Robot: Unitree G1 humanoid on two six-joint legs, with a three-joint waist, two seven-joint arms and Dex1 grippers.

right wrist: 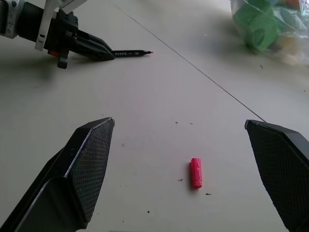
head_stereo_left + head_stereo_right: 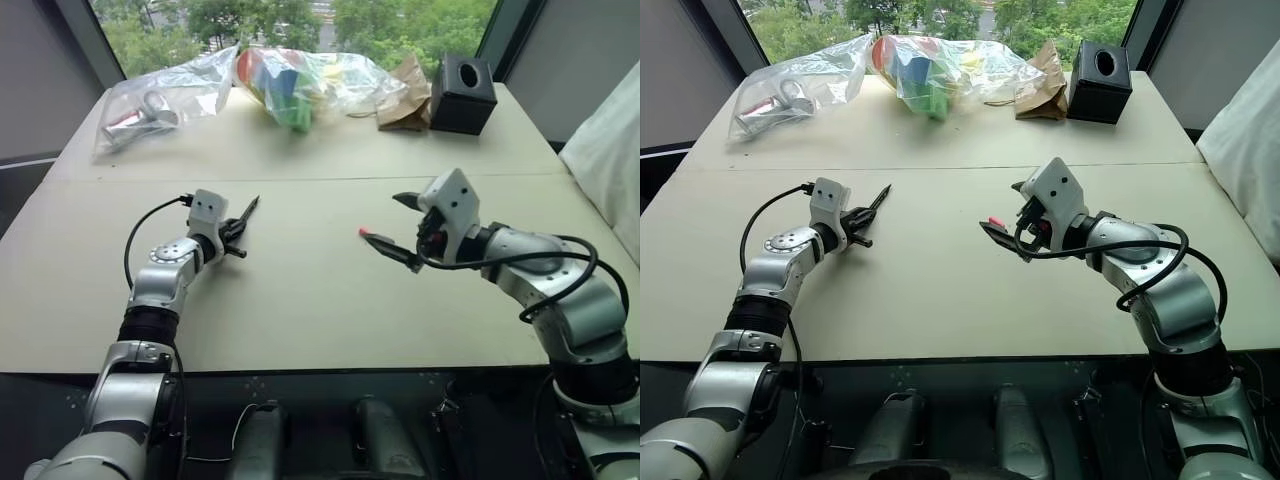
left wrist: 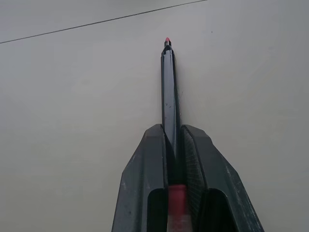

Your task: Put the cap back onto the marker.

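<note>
Clear bags (image 2: 300, 80) holding coloured blocks, left end effector (image 3: 174, 159) clamping marker (image 3: 168, 92), right end effector (image 1: 193, 159) apart over cap (image 1: 196, 172)

One marker (image 1: 129, 52), one cap (image 1: 195, 172), two grippers.

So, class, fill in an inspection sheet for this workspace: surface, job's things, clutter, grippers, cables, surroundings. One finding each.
Surface: beige table, a seam line across it.
Job's things: thin black marker with exposed red tip; tiny red-pink plastic cap lying loose on the table.
Clutter: two clear plastic bags, one with coloured blocks; brown paper bag; black box, all at the far edge.
Grippers: left gripper shut on the marker; right gripper open over the cap.
Cables: black cables on both wrists.
Surroundings: window with trees outside.
</note>
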